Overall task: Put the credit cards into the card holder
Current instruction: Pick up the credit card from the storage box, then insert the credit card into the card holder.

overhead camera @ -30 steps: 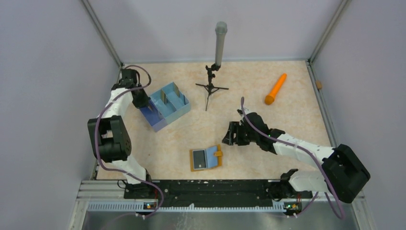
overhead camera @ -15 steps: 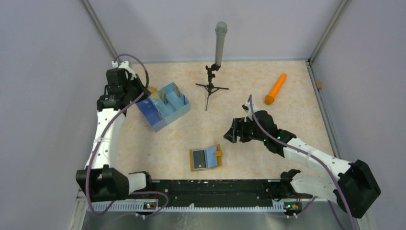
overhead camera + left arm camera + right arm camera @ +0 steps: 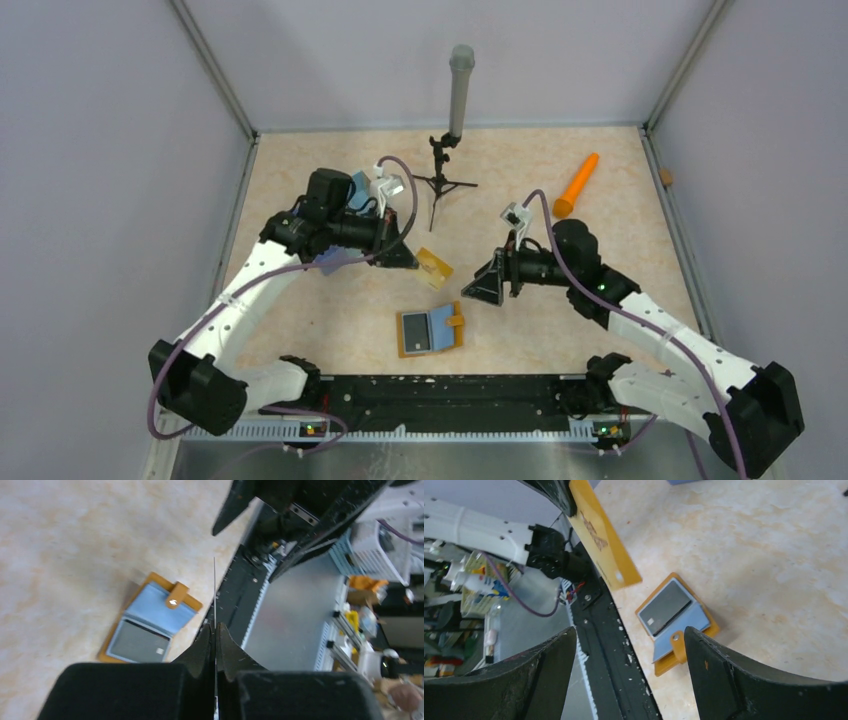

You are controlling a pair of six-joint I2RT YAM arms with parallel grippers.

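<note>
tabletop point(image 3: 650, 220) edges: walls on the left, far and right sides, black base rail point(image 3: 440, 392) along the near edge.
- 7 to 10 o'clock: the left arm runs diagonally from the near-left corner to centre and covers most of that side. A bare strip lies between it and the left wall.
- blue tray point(image 3: 332, 263) at 10 o'clock is mostly hidden under that arm, only corners show.
- left tool point(image 3: 412, 258) is pressed together, pinching a yellow-orange card point(image 3: 433, 267) by one end. The card is off the surface and tilted, and shows edge-on as a thin line in the left wrist view.
- card holder point(image 3: 432, 330) lies open and flat at 6 o'clock, near the rail. The held card is at its 12 o'clock, not touching it.
- grey card point(image 3: 415, 328) sits in the holder's left half. The snap tab sticks out at the holder's 3 o'clock.
- tripod stand point(image 3: 441, 182) with an upright grey tube is at 12 o'clock, well apart from the holder.
- right tool point(image 3: 487, 287) is spread wide at the holder's 2 o'clock, mouth facing the held card. The gap between the two tools is narrow.
- orange cone stick point(image 3: 576, 186) lies at 1 o'clock, clear of both arms.

Open room: bare tabletop left of the holder, right of it out to the right arm, and between the stick and the right wall.

Count: 2 cards seen (1 pinched, 1 pocketed), 1 holder, 1 tray, 1 stand, 1 stick, 2 tools.
</note>
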